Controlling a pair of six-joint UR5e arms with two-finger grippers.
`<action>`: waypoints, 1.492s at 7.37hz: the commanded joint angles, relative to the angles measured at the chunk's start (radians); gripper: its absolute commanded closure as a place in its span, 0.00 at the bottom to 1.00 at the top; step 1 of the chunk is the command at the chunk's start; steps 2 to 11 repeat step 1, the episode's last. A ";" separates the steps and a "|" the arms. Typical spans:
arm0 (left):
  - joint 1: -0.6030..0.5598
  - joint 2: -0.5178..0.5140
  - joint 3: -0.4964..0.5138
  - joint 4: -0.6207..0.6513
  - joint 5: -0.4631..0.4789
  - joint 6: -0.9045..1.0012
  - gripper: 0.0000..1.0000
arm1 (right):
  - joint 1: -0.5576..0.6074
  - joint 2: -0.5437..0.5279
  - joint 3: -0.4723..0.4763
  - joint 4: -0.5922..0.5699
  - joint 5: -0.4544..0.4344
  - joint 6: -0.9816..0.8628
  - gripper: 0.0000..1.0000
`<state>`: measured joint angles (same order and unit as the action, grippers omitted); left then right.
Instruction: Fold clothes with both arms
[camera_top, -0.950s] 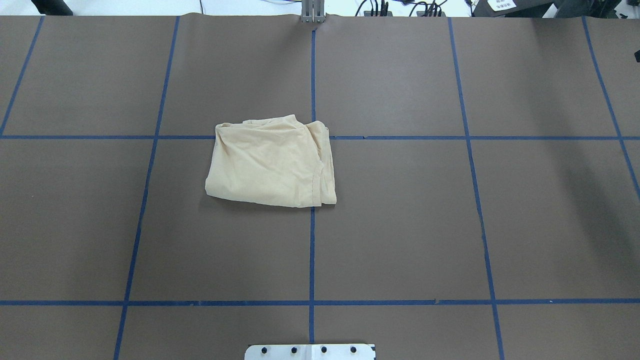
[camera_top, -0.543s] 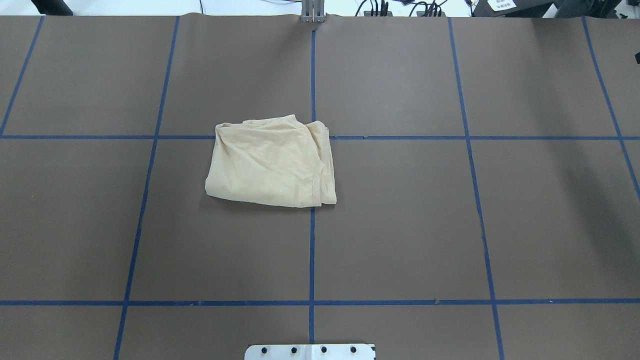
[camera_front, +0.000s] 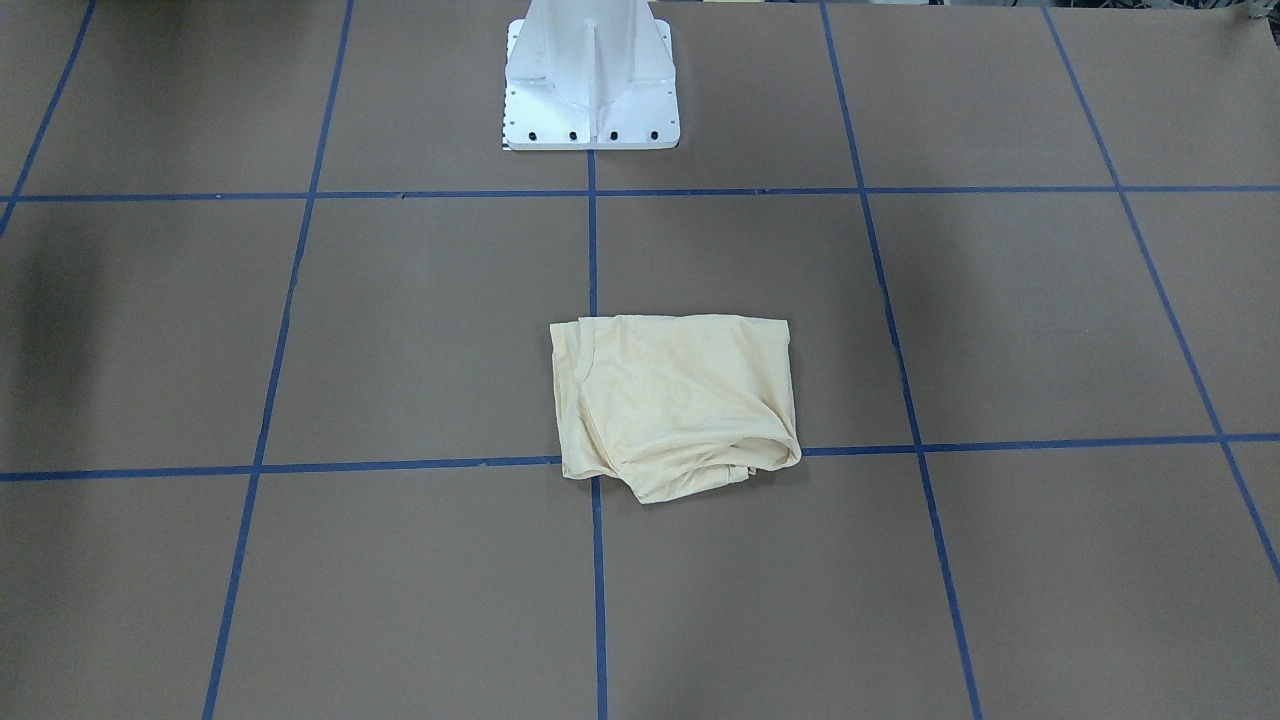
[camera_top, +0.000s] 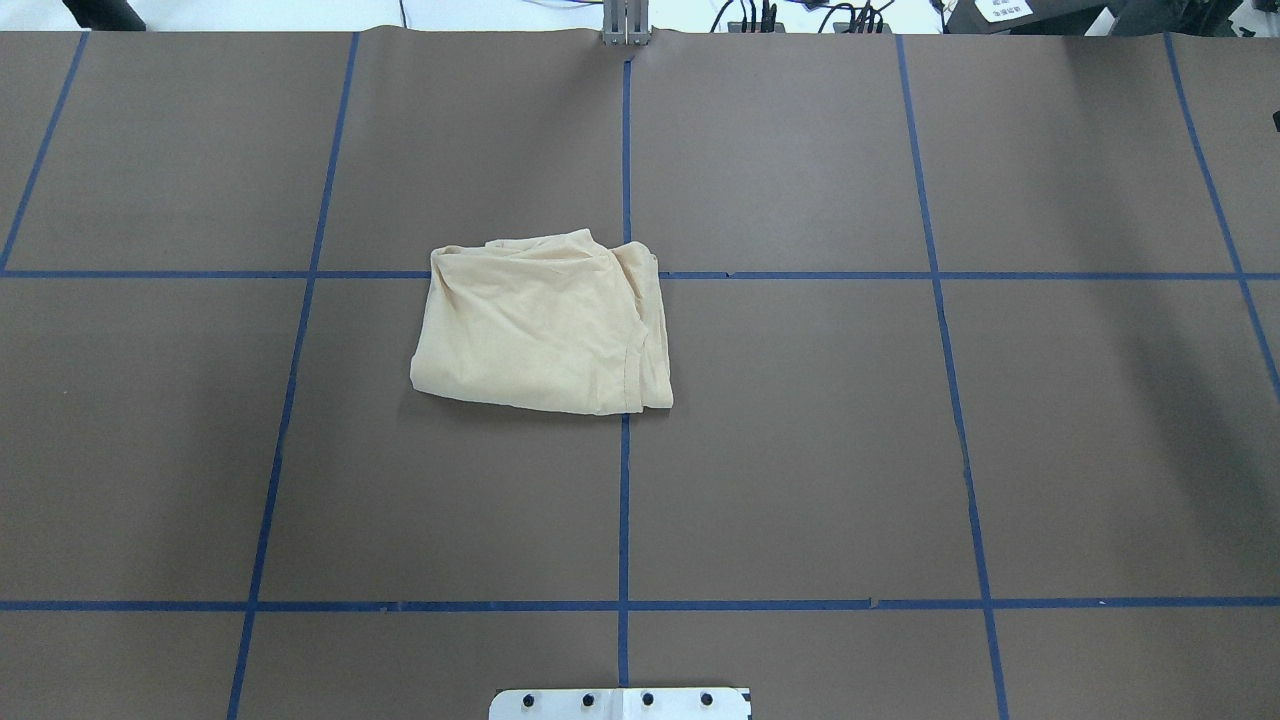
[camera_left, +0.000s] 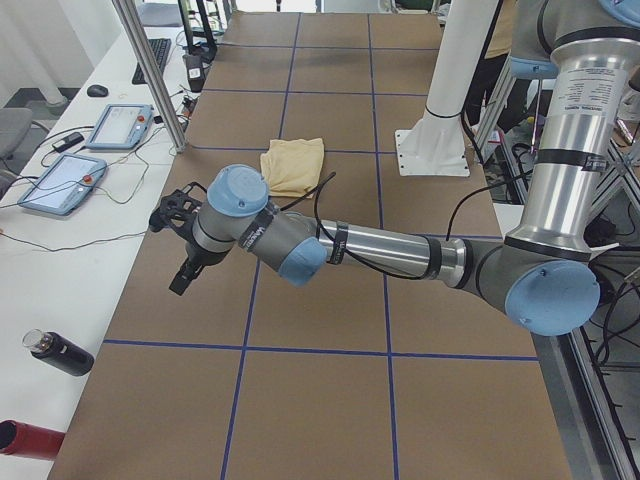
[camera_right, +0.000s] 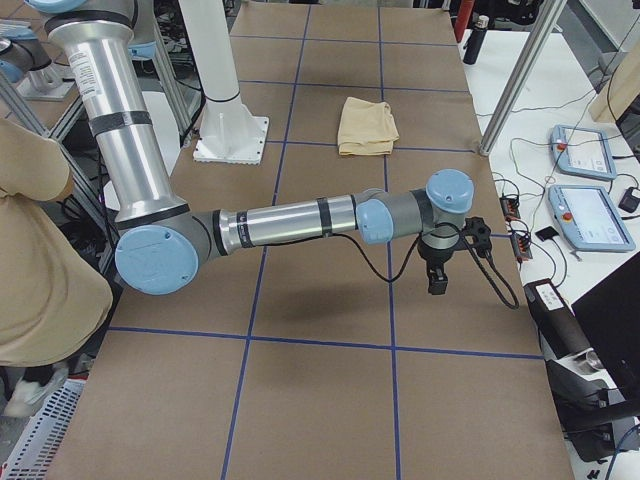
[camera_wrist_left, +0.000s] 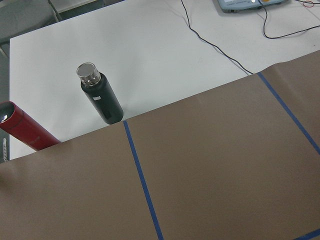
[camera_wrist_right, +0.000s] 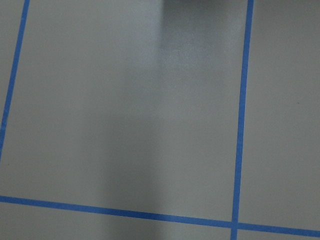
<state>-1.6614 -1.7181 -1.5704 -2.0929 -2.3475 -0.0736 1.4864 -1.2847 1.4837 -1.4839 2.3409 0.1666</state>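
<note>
The pale cream-yellow shirt (camera_top: 545, 325) lies folded into a small rumpled rectangle near the table's middle, just left of the centre tape line. Its print and neck label are hidden. It also shows in the front-facing view (camera_front: 675, 400), the left view (camera_left: 293, 165) and the right view (camera_right: 367, 125). No gripper touches it. My left gripper (camera_left: 185, 270) hangs over the table's left end, far from the shirt. My right gripper (camera_right: 437, 280) hangs over the table's right end. Both show only in the side views, so I cannot tell whether they are open or shut.
The white pedestal base (camera_front: 590, 80) stands at the robot's edge of the table. A black bottle (camera_wrist_left: 102, 100) and a red bottle (camera_wrist_left: 25, 130) stand on the white side table beyond the far edge. Tablets (camera_right: 590, 215) and cables sit beyond the far edge. A person (camera_right: 40, 250) stands by the robot.
The shirt has not moved. A dark bit at the overhead view's right edge has slipped slightly down and out of the view.
</note>
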 joint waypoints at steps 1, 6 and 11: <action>0.002 0.021 -0.007 -0.005 -0.004 0.000 0.00 | 0.000 -0.002 0.016 -0.001 -0.012 0.002 0.00; 0.002 0.021 -0.007 -0.005 -0.004 0.000 0.00 | 0.000 -0.002 0.016 -0.001 -0.012 0.002 0.00; 0.002 0.021 -0.007 -0.005 -0.004 0.000 0.00 | 0.000 -0.002 0.016 -0.001 -0.012 0.002 0.00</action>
